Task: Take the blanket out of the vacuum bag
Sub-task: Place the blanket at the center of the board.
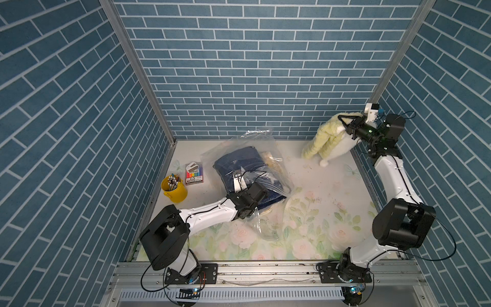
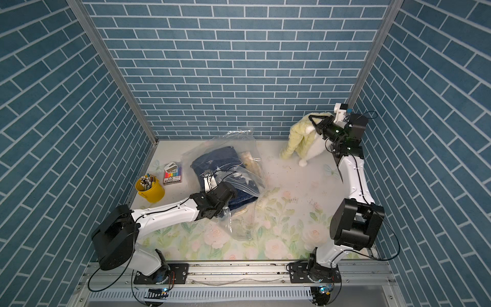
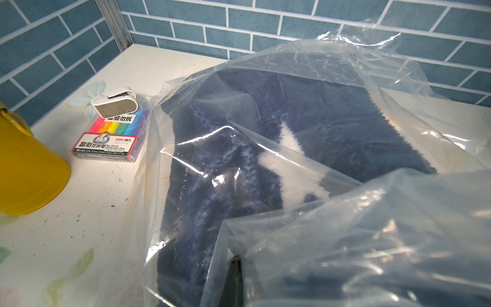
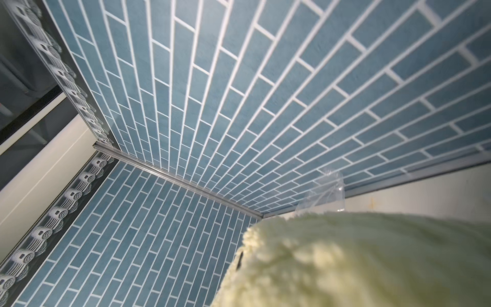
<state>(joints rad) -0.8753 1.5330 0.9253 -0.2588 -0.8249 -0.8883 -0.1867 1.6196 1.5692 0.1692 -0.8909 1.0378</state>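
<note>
The vacuum bag [image 1: 255, 141] holds a dark blue blanket [image 1: 233, 164], the yellow bucket [image 1: 178, 194] pens [image 1: 172, 181]; left gripper [image 3: 233, 276] clamps the bag, right gripper [image 1: 345, 122] clamps a pale yellow blanket [image 1: 324, 141].

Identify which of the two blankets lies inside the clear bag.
The dark blue blanket, wrapped in the vacuum bag; the pale yellow blanket hangs free from the right pincer.
</note>
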